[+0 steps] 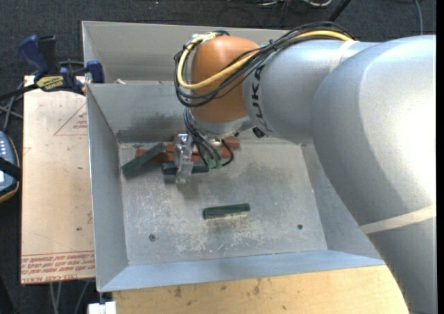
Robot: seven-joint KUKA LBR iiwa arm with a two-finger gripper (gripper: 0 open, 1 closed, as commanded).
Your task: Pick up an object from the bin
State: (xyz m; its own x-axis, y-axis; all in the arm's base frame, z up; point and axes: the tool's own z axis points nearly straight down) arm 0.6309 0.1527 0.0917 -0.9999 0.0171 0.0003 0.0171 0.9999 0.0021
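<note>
Reaching in from the right, the arm (347,105) hangs low over the far-left part of the grey bin (277,236), its orange wrist cover (218,70) and looped cables (182,77) hiding much of what lies beneath. The jaws point down into a small heap of flat pieces on the bin floor. Whether they are spread or pressed together I cannot tell, since the metal tips merge with the clutter around them.

Nearest the jaws on the left lies a dark green strip (141,161), slanting out from the heap. A reddish-brown piece (150,148) sits just beside it on the far side. To the right, what seems to be a green piece (210,161) pokes out from under the wrist, with another reddish piece (232,145) beyond it. Well apart from all this, nearer the front of the bin, a lone dark green bar (226,212) lies flat on bare metal.

As for progress, the approach looks done: the jaws are down at the level of the heap, touching it or very close to it. Nothing shows plainly between them, so I would not call the grasp made. The closing on one piece, the lift and the carry clear of the bin all remain. The likely candidate is something in the heap, not the lone bar.
</note>
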